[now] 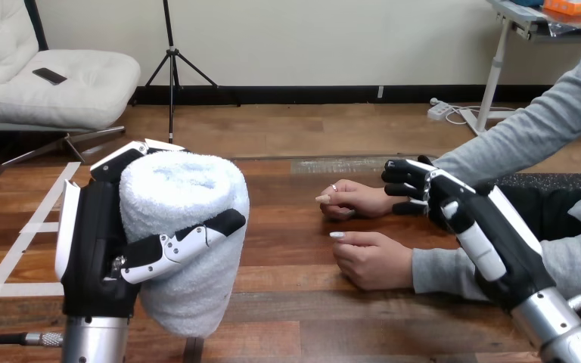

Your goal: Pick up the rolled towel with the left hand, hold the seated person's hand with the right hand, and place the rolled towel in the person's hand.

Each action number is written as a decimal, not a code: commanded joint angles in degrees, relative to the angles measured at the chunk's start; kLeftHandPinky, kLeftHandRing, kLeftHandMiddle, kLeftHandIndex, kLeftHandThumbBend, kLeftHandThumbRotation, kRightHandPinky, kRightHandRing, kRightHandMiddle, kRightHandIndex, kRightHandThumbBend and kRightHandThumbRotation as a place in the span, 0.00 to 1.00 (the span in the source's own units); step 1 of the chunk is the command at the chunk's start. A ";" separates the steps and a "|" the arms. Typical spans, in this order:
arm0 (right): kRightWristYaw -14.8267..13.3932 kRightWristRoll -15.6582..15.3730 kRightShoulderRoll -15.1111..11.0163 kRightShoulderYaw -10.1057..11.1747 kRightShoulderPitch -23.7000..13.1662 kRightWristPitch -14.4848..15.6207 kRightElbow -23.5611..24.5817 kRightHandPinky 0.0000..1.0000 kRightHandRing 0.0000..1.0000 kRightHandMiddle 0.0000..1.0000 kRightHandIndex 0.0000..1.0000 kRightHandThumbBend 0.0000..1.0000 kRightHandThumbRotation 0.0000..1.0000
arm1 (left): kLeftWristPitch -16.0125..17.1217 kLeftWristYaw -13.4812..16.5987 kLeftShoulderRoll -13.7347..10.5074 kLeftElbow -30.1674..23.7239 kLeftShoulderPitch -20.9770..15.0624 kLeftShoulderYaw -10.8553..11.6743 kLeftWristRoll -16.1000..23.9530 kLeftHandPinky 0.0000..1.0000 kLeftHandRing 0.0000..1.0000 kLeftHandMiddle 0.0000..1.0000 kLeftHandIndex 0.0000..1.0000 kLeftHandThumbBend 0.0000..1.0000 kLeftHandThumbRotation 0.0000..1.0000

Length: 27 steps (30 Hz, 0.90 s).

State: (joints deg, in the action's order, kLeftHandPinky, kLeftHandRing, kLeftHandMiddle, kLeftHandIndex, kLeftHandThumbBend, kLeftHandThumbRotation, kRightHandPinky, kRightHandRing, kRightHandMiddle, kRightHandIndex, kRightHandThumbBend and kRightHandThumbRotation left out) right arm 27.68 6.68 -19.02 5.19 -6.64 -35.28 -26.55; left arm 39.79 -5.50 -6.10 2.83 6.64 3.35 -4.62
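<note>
- The left robot hand (97, 257) stands upright at the view's left, above its silver forearm (94, 342), and is closed round the rolled towel (185, 189).
- Its thumb (185, 240) lies across the front of the roll, and its fingers (125, 159) come round the far side, showing at the roll's top left.
- The rolled towel is white and thick. It is held roughly on end, leaning a little, with its spiral end facing up.
- The towel's lower end hangs close over the counter (295, 302); whether it touches the wood cannot be told.
- The right robot hand (492, 242) reaches in from the lower right, back upward, toward the middle of the counter.
- Its tip is over the wrist of the person's farther hand (355, 198) and the cuff of the grey sleeve. It has not closed on that wrist; whether it lies against it cannot be told.
- The person's farther hand rests on the counter, loosely curled, pointing left.
- The person's nearer hand (374, 261) lies on the counter just in front of it, also loosely curled, beside and below the right robot hand.
- The towel is well apart from both of the person's hands, with bare wood between.
- White tape strips (26, 227) run along the counter's left side, behind the left robot hand.
</note>
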 commanded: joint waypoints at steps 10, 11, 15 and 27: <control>-1.85 -5.46 -4.30 0.38 -11.77 -7.81 -13.61 0.80 0.85 0.85 0.83 0.60 0.99 | 1.32 0.69 0.51 -0.15 -4.38 0.96 0.24 0.26 0.32 0.39 0.42 0.63 0.00; -2.10 -6.11 -4.63 0.23 -12.41 -7.95 -14.74 0.80 0.85 0.85 0.83 0.59 0.98 | 1.46 0.57 0.47 -0.04 -4.45 0.97 0.05 0.26 0.32 0.39 0.42 0.63 0.00; -3.03 -8.07 -5.51 -0.23 -14.27 -8.66 -18.22 0.79 0.84 0.84 0.83 0.60 0.95 | 1.64 0.42 0.45 0.14 -4.58 1.00 -0.24 0.26 0.32 0.39 0.42 0.63 0.00; -6.00 -14.19 -7.83 -2.52 -18.83 -7.86 -25.89 0.79 0.84 0.84 0.84 0.64 0.91 | 1.96 0.70 0.61 0.04 -4.47 1.27 -0.38 0.26 0.32 0.39 0.42 0.64 0.00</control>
State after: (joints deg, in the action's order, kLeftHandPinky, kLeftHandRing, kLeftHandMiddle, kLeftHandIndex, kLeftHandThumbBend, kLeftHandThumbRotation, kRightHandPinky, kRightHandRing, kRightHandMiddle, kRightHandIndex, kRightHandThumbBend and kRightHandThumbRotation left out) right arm 23.18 -5.85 -25.32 3.82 -19.25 -42.44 -49.81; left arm 39.80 -5.31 -5.93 3.62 6.37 3.45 -4.20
